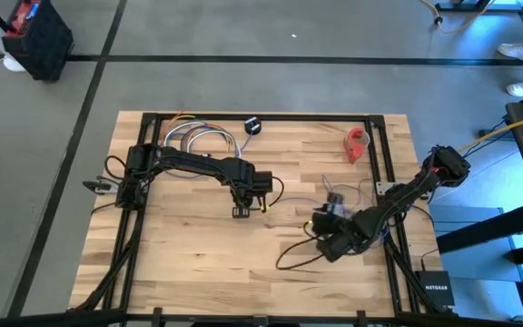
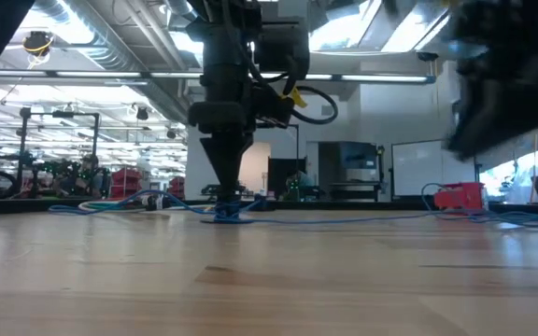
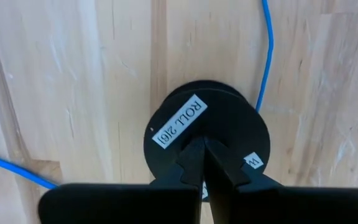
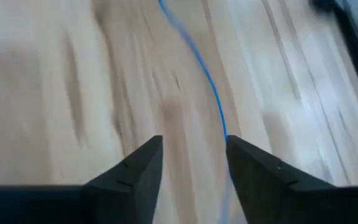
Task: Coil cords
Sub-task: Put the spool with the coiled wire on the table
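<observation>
Thin blue cord [image 4: 211, 87] runs over the pale-wood worktop [image 1: 198, 263] between the right gripper [image 4: 194, 165]'s parted jaws; the left gripper [image 3: 204, 163]'s jaws are pinched together above the round black disc [image 3: 207, 140].

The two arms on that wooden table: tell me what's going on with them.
They are working on a thin blue cord lying across the table. The left hand, shut, presses down at the cord's black disc near mid-table. The right hand hangs open over a stretch of cord on the right side, gripping nothing.
</observation>
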Robot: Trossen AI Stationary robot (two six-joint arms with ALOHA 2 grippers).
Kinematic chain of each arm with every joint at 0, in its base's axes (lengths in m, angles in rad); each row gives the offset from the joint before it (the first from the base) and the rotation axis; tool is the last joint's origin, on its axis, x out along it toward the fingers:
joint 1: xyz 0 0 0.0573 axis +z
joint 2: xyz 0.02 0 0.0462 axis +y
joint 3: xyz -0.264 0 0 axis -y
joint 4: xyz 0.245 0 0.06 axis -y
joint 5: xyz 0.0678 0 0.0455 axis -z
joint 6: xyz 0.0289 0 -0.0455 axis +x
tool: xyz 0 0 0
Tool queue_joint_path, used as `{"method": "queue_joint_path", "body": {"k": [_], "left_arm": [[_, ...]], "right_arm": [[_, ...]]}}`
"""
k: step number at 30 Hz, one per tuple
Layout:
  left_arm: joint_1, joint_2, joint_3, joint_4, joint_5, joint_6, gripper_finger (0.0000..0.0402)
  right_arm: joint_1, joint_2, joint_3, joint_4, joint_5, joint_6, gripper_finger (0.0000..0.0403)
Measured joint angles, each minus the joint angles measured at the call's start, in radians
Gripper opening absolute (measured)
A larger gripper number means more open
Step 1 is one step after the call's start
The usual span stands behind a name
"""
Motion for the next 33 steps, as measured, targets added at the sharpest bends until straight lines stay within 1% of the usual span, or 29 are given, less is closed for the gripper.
{"method": "queue_joint_path", "body": {"k": [2,7,8,12,14,17,20,22,24,26,31,32,33], "left_arm": [[0.000,0.000,0.000,0.009,0.000,0.000,0.0004],[0.000,0.000,0.000,0.011,0.000,0.000,0.0004],[0.000,0.000,0.000,0.010,0.000,0.004,0.0004],[-0.002,0.000,0.000,0.010,0.000,0.014,0.0004],[-0.002,0.000,0.000,0.010,0.000,0.016,0.0004],[-0.002,0.000,0.000,0.019,0.000,0.016,0.0004],[-0.002,0.000,0.000,0.019,0.000,0.013,0.0004],[-0.002,0.000,0.000,0.019,0.000,0.013,0.0004],[-0.002,0.000,0.000,0.019,0.000,0.009,0.0004],[-0.002,0.000,0.000,0.017,0.001,0.002,0.0004],[-0.002,0.000,0.000,0.013,0.009,0.004,0.0004],[-0.002,0.000,0.000,0.013,0.009,0.008,0.0004],[-0.002,0.000,0.000,0.013,0.010,0.011,0.0004]], "right_arm": [[-0.044,-0.001,-0.036,0.182,0.015,-0.135,0.0191],[-0.207,0.000,-0.188,0.561,-0.087,-0.370,0.0197],[-0.245,0.000,-0.216,0.634,-0.125,-0.400,0.0197],[-0.409,0.013,-0.313,0.869,-0.339,-0.478,0.0197],[-0.472,0.023,-0.344,0.936,-0.405,-0.503,0.0197],[-0.539,0.046,-0.359,0.980,-0.446,-0.551,0.0197],[-0.577,0.090,-0.360,0.986,-0.527,-0.580,0.0197],[-0.585,0.116,-0.356,0.997,-0.554,-0.602,0.0189],[-0.586,0.137,-0.355,0.996,-0.539,-0.608,0.0170],[-0.584,0.139,-0.353,0.980,-0.524,-0.624,0.0139],[-0.583,0.139,-0.353,0.963,-0.526,-0.660,0.0026],[-0.584,0.139,-0.352,0.961,-0.522,-0.663,0.0014],[-0.582,0.139,-0.352,0.960,-0.518,-0.665,0.0011]]}}
